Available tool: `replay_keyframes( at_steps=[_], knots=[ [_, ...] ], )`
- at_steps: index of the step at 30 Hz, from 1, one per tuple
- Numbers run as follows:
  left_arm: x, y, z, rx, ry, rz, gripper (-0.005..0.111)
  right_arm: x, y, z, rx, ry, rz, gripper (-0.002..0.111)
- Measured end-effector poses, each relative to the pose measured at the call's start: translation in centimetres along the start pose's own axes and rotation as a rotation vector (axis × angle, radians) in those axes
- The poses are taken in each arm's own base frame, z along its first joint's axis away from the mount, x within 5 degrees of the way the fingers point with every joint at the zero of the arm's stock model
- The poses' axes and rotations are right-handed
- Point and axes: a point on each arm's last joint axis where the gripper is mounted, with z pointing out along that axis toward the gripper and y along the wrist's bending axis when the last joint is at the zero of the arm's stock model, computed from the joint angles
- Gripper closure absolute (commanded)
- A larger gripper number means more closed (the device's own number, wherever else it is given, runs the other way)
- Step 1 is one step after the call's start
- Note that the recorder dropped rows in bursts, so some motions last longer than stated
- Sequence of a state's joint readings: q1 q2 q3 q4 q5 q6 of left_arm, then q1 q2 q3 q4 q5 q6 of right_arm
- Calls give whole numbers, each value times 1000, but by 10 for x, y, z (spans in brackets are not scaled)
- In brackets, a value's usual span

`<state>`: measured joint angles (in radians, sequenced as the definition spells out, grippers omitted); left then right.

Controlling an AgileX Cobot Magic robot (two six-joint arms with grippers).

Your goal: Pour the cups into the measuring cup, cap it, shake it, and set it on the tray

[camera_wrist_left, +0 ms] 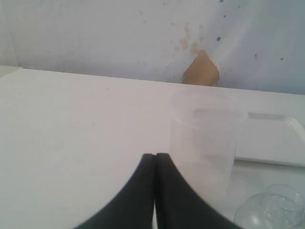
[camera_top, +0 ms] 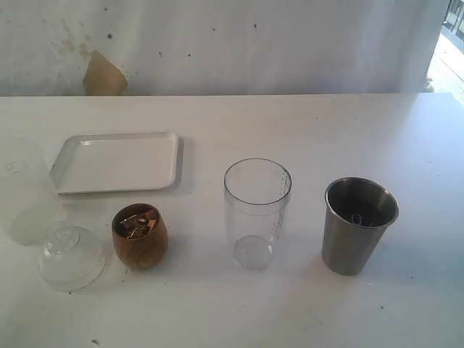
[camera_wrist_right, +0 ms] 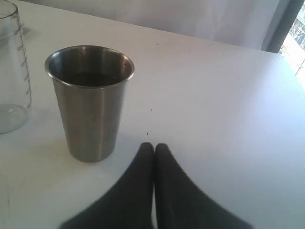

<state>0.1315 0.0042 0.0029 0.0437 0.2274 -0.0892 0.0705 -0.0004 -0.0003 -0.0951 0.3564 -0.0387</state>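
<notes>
I see the tall clear plastic measuring cup (camera_top: 257, 214) between the round brown wooden cup (camera_top: 140, 237) on its left and the tapered steel tumbler (camera_top: 358, 226) on its right, with the flat white tray (camera_top: 116, 163) behind the wooden cup.

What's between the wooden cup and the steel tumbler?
The clear measuring cup stands upright between the wooden cup and the steel tumbler, apart from both; the exterior view shows it.

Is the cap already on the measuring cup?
No, the measuring cup stands open-topped, while the cap sits apart, beside the wooden cup.

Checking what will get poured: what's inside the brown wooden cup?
The wooden cup holds small brownish and pale pieces near its rim; what they are is too blurred to tell, and they cover its bottom.
</notes>
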Motion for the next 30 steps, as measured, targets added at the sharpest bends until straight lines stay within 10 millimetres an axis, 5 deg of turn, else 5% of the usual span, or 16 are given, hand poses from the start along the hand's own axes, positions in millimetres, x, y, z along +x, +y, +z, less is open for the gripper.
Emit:
replay_keyframes(
  at_steps=[14, 22, 25, 30],
  knots=[
    [-12, -2, -1, 23, -131, -79, 107, 0, 0, 0, 0, 0, 0, 108],
    [-48, -2, -13, 118, -541, -357, 105, 0, 0, 0, 0, 0, 0, 108],
    [-56, -6, -17, 172, -581, -357, 90, 0, 0, 0, 0, 0, 0, 108],
    [-84, -21, -10, 310, -536, -278, 40, 0, 0, 0, 0, 0, 0, 108]
  ],
)
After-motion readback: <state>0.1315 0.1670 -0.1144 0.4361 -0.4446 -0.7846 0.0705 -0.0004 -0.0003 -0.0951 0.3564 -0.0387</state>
